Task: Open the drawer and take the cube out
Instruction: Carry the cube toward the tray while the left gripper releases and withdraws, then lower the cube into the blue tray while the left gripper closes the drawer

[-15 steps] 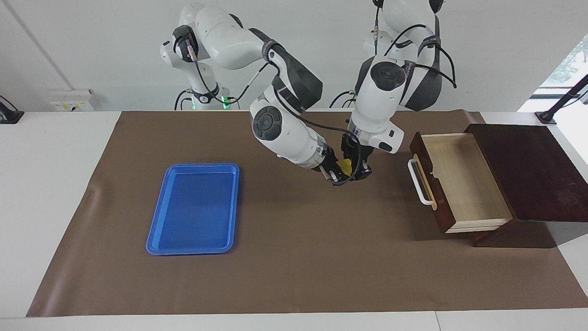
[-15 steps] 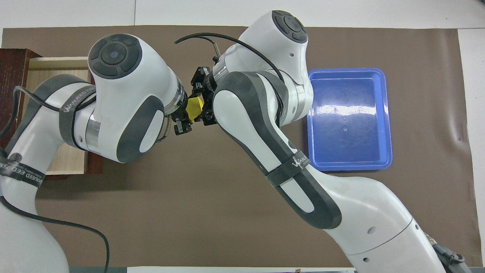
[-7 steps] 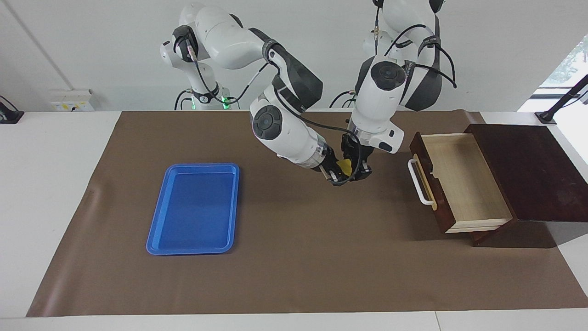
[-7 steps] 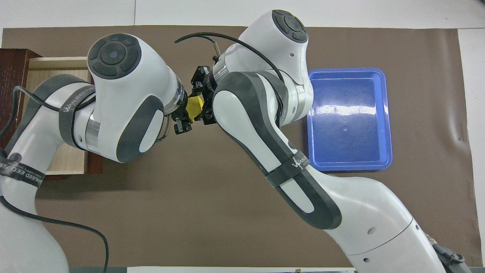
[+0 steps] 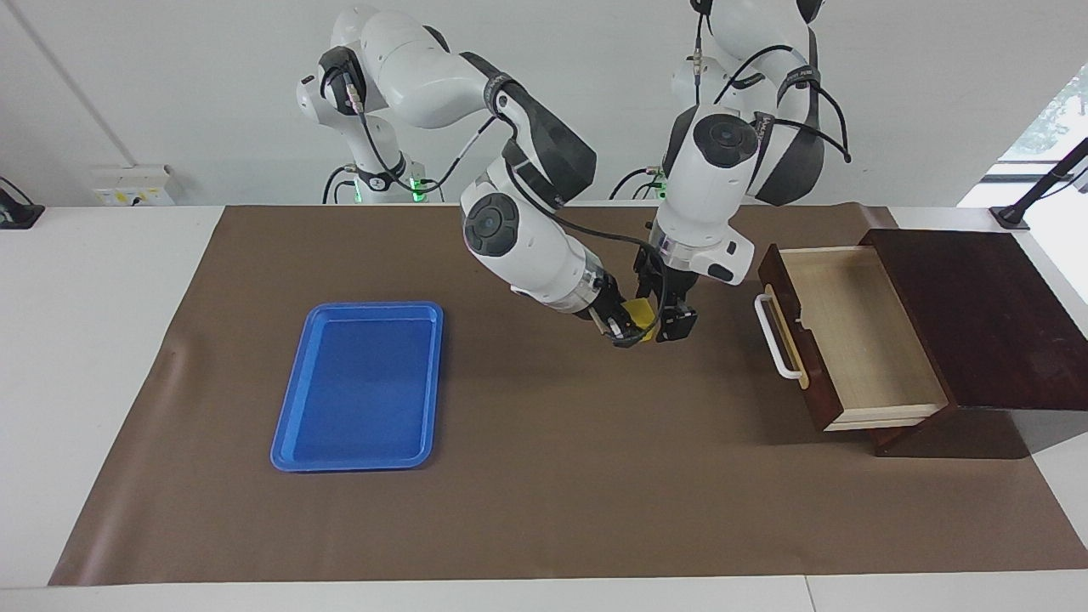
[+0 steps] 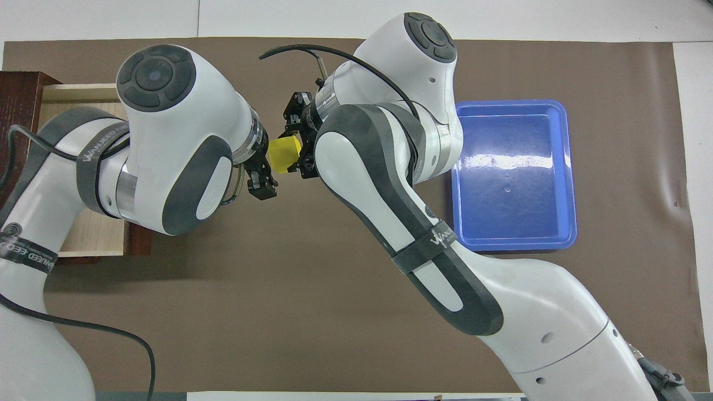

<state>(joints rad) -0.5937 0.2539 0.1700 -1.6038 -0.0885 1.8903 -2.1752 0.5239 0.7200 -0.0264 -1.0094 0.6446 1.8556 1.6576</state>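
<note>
The yellow cube (image 5: 643, 315) hangs in the air over the brown mat, between the two grippers; it also shows in the overhead view (image 6: 283, 155). My right gripper (image 5: 631, 327) (image 6: 291, 150) is shut on the cube. My left gripper (image 5: 665, 312) (image 6: 260, 178) is open just beside the cube, on the drawer's side. The drawer (image 5: 858, 331) (image 6: 72, 94) stands pulled out at the left arm's end of the table, its pale interior bare, its white handle (image 5: 778, 344) facing the grippers.
The dark wooden cabinet (image 5: 977, 314) holds the drawer. A flat blue tray (image 5: 361, 387) (image 6: 509, 172) lies on the mat toward the right arm's end. The brown mat (image 5: 552, 476) covers most of the table.
My left gripper has opened and drawn back a little toward the drawer. The cube stays in my right gripper, which has barely moved.
</note>
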